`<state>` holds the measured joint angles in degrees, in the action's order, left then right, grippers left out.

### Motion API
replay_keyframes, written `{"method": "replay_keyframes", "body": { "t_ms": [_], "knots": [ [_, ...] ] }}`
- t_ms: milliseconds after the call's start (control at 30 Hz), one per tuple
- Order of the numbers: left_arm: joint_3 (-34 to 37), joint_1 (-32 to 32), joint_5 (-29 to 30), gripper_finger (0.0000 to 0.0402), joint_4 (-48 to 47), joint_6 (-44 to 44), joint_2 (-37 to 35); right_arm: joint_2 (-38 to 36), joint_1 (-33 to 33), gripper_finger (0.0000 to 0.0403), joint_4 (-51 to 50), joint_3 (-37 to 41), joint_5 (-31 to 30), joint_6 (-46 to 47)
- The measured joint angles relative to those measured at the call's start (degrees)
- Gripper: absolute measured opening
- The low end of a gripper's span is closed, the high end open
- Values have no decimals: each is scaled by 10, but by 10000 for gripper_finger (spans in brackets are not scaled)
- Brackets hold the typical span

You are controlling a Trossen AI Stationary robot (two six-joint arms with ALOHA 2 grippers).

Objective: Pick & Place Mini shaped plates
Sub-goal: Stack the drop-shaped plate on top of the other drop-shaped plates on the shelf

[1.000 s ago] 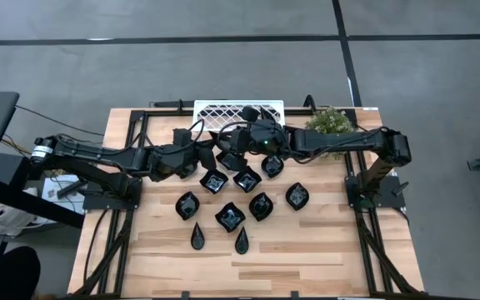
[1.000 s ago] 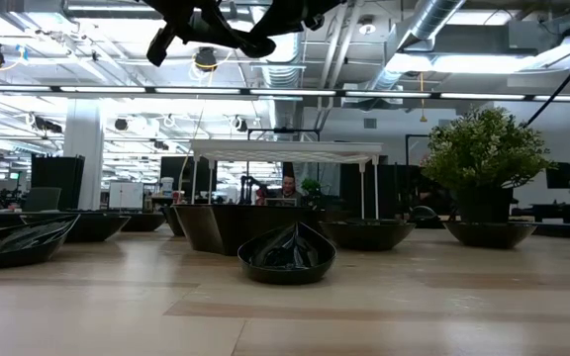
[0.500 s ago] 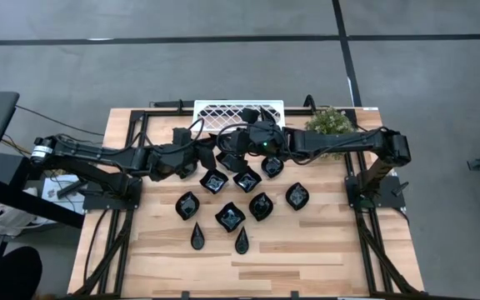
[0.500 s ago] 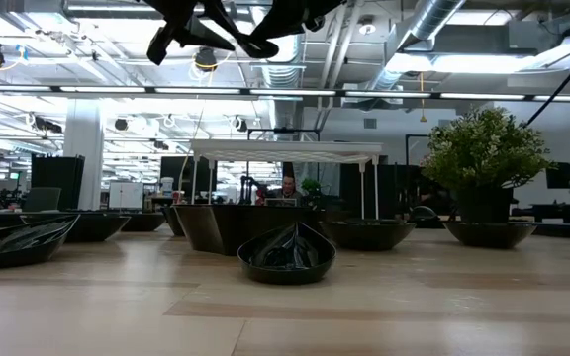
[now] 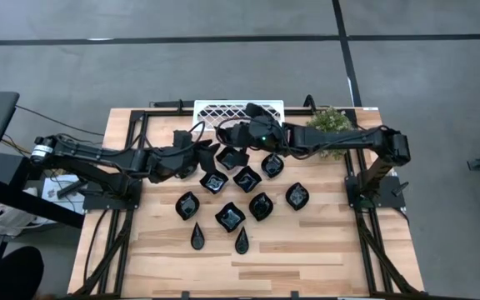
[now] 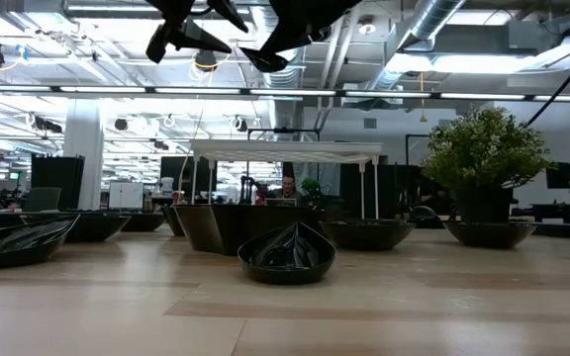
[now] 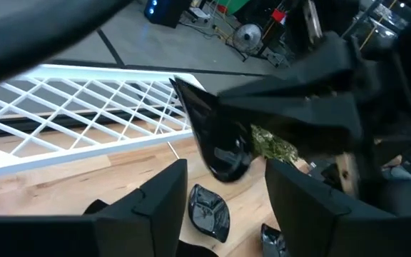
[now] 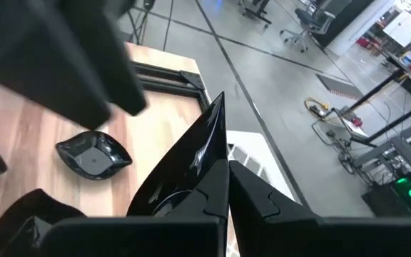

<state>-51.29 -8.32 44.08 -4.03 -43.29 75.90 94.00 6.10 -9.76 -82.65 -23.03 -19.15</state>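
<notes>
glossy black mini shaped plates [image 5: 262,205], wavy-edged, teardrop.

The left hand [image 7: 223,207] shows its two dark fingers [image 7: 164,193] spread apart with nothing between them. Just beyond them the right hand [image 7: 291,114] pinches a glossy black plate [image 7: 216,139] on edge above the wooden desk [image 7: 98,182], near the white lattice tray [image 7: 77,107]. Another black plate [image 7: 209,210] lies on the desk below.
</notes>
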Motion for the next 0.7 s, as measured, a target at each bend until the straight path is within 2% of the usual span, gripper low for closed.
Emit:
{"method": "replay_keyframes", "body": {
  "t_ms": [200, 400, 700],
  "knots": [
    [0, -7, 0, 196, -2, 0, 0, 0, 29, 0, -16, 0, 0, 28],
    [0, -7, 0, 196, -2, 52, 0, 0, 63, 0, -51, 0, 5, 65],
    [0, -7, 0, 195, -7, 70, 0, -1, 121, 0, -92, 0, 6, 104]
  ]
}}
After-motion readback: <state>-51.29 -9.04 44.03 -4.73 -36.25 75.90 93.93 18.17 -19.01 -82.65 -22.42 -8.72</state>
